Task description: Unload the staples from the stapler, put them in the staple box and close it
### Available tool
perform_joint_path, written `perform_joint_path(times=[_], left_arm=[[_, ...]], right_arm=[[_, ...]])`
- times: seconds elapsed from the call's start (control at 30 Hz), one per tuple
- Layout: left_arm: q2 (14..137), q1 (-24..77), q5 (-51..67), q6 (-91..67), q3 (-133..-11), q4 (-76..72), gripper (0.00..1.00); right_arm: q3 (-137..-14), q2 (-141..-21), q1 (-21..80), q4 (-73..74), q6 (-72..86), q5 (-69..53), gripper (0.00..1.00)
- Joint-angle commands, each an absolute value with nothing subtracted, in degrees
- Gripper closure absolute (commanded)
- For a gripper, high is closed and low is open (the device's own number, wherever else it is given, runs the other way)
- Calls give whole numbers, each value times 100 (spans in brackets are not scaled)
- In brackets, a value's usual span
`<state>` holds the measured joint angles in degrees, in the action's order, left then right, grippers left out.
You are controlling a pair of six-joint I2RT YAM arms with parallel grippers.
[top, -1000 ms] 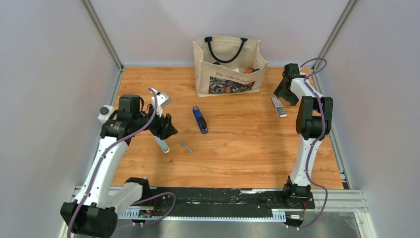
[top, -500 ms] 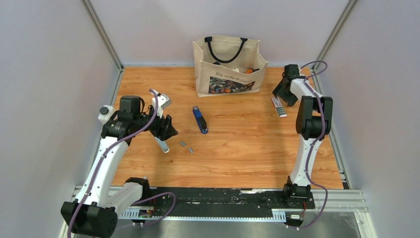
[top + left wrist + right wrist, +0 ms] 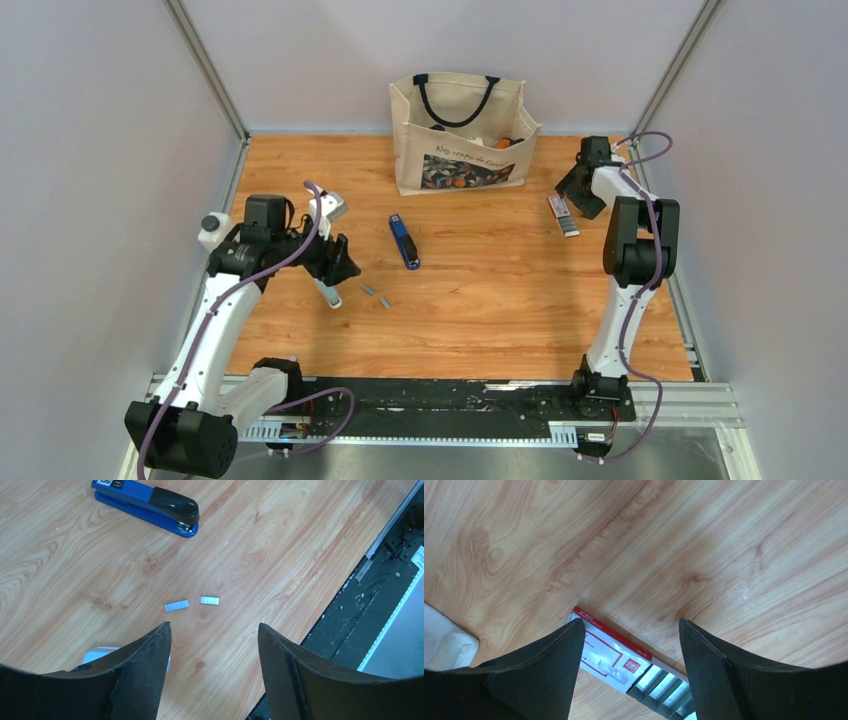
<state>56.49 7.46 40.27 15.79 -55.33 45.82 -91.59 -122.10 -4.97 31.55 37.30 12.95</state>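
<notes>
**Risks, L to R**
- L gripper (image 3: pixel 340 266) hangs over the near-left of the table (image 3: pixel 500 300). The pale grey-white tool (image 3: pixel 98 654) lies just beside its left finger, so a descent from here could knock it.
- Staples (image 3: pixel 177 605): two short strips lie flat on the wood, near each other but apart, just near-right of the L gripper. They are thin and low, so fingers may skid them or snap a strip instead of lifting it.
- Stapler (image 3: pixel 404 242) lies closed at table centre, far side of the strips. The magazine is not visible, so I cannot tell if more staples remain inside. Judged risk: the job gets called done too early.
- Tote bag (image 3: pixel 460 135) stands at the far edge, well apart, no concern.
- White-and-red box (image 3: pixel 611 652) has an open end w/ strips showing. A nudge from the R gripper (image 3: pixel 580 190) could spill them and mix stock w/ the unloaded strips.

**Tools**
- L gripper: jaws spread wide, nothing btwn them, touching nothing seen.
- R gripper: at far right, jaws spread wide over the box, holding nothing. Contact w/ the box cannot be told.
</notes>
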Motion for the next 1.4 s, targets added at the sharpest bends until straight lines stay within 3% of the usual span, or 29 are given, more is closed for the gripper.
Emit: perform_joint_path(times=[0.0,0.57,0.77,1.37], left_arm=[[5669,721,4201,1723,-5458,4518,27],[5616,721,4219,1723,-5440,4500,27],[5467,721,4192,1802,-5528,4649,27],[5054,712,4166,1907,-5511,4869,27]], right_arm=[[-8939,-11804,-650,2646,3929,1134,25],[-9694,-12401,-598,3725,3806,1450,31],[-9984,-12586,-431,4210,3700,1705,28],[-9309,-12349,156,4228,3902,1784,28]])
